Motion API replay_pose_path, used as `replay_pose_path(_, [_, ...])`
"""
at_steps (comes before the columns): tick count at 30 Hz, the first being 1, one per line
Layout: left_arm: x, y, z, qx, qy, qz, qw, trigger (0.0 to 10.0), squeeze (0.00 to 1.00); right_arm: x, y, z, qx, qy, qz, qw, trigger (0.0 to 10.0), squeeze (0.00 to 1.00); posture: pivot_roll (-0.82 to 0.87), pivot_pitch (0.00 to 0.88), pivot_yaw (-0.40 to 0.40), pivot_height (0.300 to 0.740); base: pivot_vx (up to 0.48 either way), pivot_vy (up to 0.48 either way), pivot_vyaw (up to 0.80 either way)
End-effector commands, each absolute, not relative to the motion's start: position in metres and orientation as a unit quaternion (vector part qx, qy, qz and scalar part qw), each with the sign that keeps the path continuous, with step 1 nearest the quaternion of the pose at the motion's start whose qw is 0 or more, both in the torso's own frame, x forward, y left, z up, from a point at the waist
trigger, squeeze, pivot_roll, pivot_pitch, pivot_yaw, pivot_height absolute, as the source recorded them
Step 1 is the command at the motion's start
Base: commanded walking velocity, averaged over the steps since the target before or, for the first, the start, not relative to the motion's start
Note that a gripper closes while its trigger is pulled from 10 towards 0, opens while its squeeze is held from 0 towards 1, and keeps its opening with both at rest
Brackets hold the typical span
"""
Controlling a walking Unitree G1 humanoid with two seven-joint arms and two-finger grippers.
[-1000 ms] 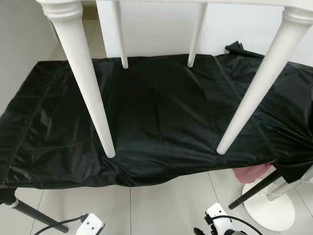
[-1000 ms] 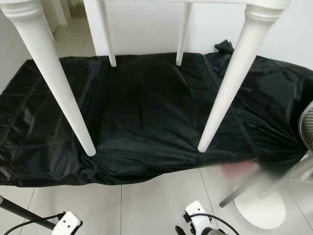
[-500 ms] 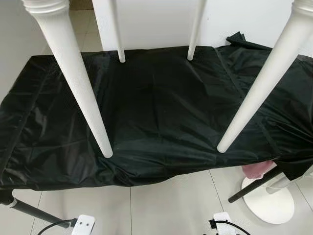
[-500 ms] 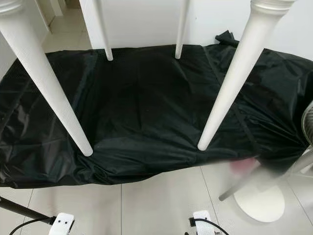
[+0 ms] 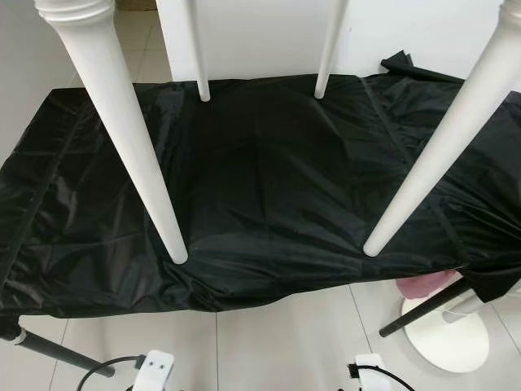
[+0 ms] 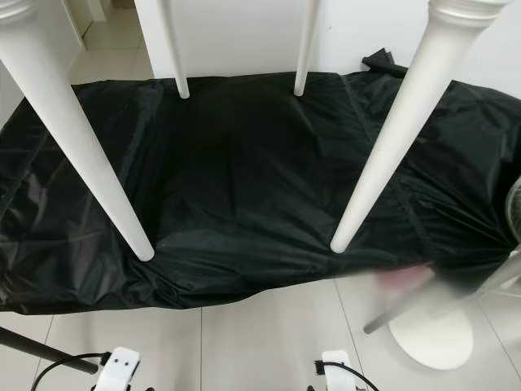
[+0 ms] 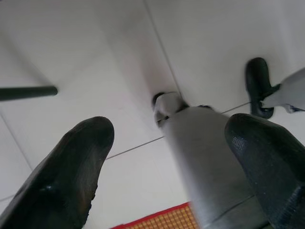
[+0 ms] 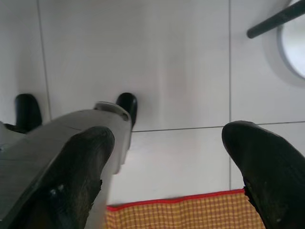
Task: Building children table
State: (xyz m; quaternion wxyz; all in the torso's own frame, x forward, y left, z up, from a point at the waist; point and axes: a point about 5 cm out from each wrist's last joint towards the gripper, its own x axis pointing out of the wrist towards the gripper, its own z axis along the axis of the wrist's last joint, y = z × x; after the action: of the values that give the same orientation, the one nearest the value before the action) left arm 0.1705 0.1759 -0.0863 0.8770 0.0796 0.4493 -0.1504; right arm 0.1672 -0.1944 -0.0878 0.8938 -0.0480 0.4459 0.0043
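Table legs point(image 5: 122, 138) stand on black sheet point(image 5: 269, 179); left gripper point(image 7: 167, 157), right gripper point(image 8: 167, 162) below, fingers apart.

Four table legs point(image 5: 122, 138) over a sheet point(image 5: 269, 179); floor point(image 5: 277, 342) in front.

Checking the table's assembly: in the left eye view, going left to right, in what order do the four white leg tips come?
Near left leg → far left leg → far right leg → near right leg, all over the black sheet.
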Motion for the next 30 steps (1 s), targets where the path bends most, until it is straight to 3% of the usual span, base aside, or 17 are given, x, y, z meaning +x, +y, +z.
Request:
replay_pose_path(1, [0.163, 0.182, -0.091, 0.123, 0.464, -0.098, 0.872, 10.0, 0.0, 0.165, -0.19, -0.09, -0.037, 0.461, 0.007, 0.887, 10.0, 0.0, 0.03, 0.008, 0.0, 0.74, 0.0, 0.0, 0.0])
replay_pose_path(11, [0.164, 0.177, -0.092, 0.128, 0.47, -0.095, 0.868, 10.0, 0.0, 0.169, -0.177, -0.091, -0.074, 0.467, 0.05, 0.88, 10.0, 0.0, 0.05, 0.0, -0.02, 0.74, 0.0, 0.0, 0.0])
replay_pose_path(30, [0.185, 0.16, -0.085, 0.112, 0.46, -0.095, 0.876, 10.0, 0.0, 0.176, -0.178, -0.088, -0.055, 0.462, 0.029, 0.885, 10.0, 0.0, 0.01, 0.0, -0.001, 0.74, 0.0, 0.0, 0.0])
